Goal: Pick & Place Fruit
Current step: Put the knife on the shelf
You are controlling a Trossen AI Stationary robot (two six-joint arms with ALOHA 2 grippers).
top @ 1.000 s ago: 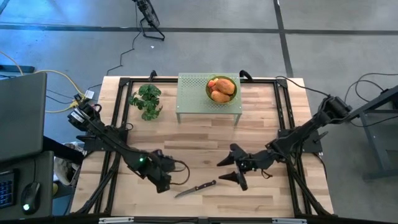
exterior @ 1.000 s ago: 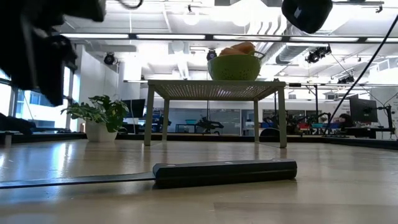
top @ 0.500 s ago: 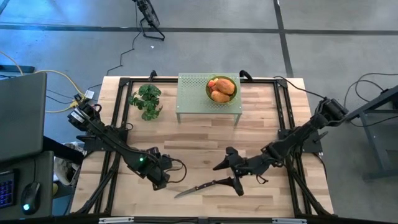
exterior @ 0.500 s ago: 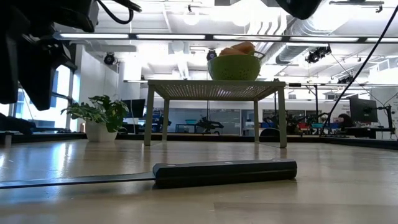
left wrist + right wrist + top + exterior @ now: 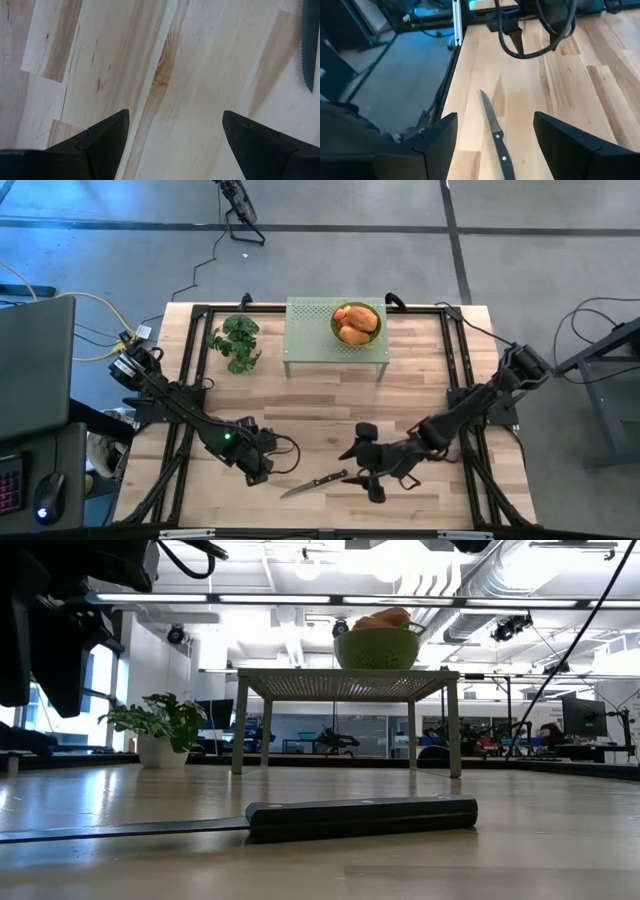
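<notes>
We see the fruit (image 5: 356,323) piled in a green bowl (image 5: 340,332) on top of a small green perforated stand (image 5: 310,340) at the far-centre of the wooden tabletop (image 5: 420,380). Orange ovals plus one red round piece visible from above; in low view only the orange tops (image 5: 383,618) show over the bowl rim (image 5: 377,648). Smaller fruits: can't make out.

Left end effector (image 5: 262,470) sits low over the near-left part of tabletop, fingers (image 5: 95,142) spread apart, nothing btwn them, bare wood below. Serrated knife blade (image 5: 310,45) shows at the edge of the left wrist view.

Right end effector (image 5: 362,470) is near-centre, just beside the knife (image 5: 314,484), handle end. Its fingers (image 5: 437,137) also stand apart w/ nothing held; the knife (image 5: 496,135) lies flat on the wood ahead of and btwn them, not touched as far as we can tell.

Both arms well apart from the bowl. Knife lies btwn the two end effectors; in low view its black handle (image 5: 362,815) lies across the foreground. Leafy potted plant (image 5: 236,341) stands left of the stand.
</notes>
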